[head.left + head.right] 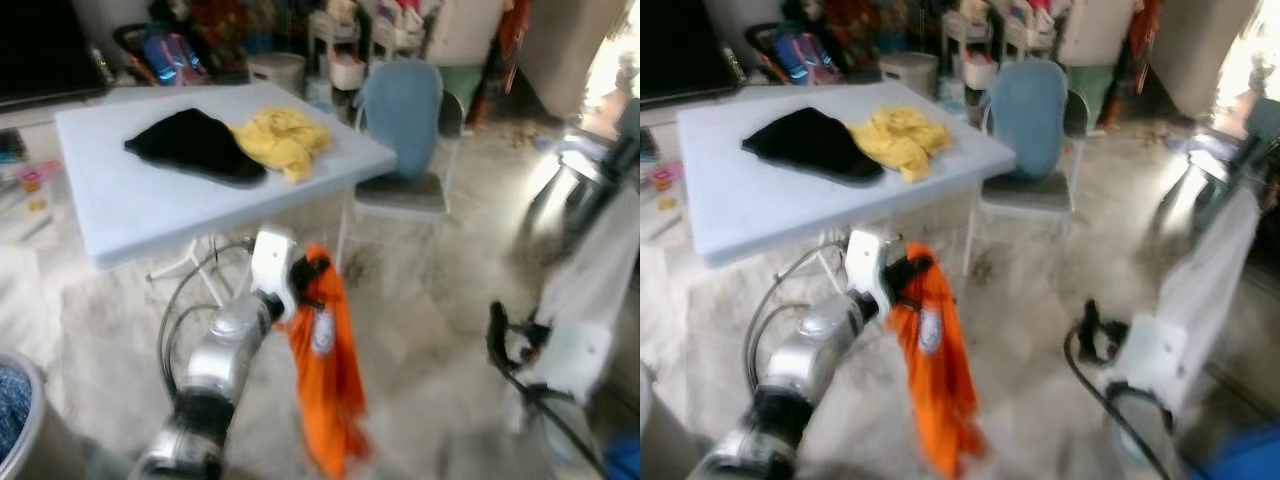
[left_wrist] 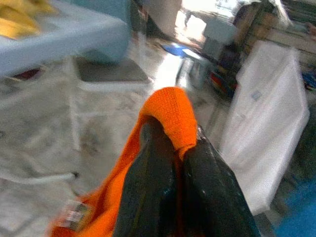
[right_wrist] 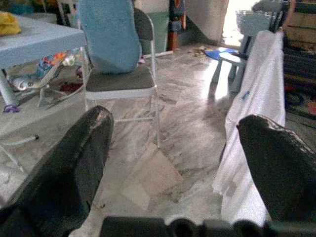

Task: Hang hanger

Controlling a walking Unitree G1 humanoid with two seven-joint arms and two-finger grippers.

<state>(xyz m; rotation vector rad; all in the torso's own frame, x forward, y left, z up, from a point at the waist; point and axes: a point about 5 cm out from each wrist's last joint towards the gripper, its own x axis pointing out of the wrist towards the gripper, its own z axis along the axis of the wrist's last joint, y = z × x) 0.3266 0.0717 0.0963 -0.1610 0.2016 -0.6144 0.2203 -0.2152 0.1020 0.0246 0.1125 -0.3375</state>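
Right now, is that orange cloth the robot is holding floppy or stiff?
Probably floppy: the orange cloth hangs straight down in loose folds from the left gripper. It looks light, since it dangles from one small pinch between the fingers. It would likely swing as the arm moves.

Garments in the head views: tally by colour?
Orange garment, held in the left gripper: 1
Black garment on the light blue table: 1
Yellow garment on the table: 1
White garment hanging at right: 1
Total: 4
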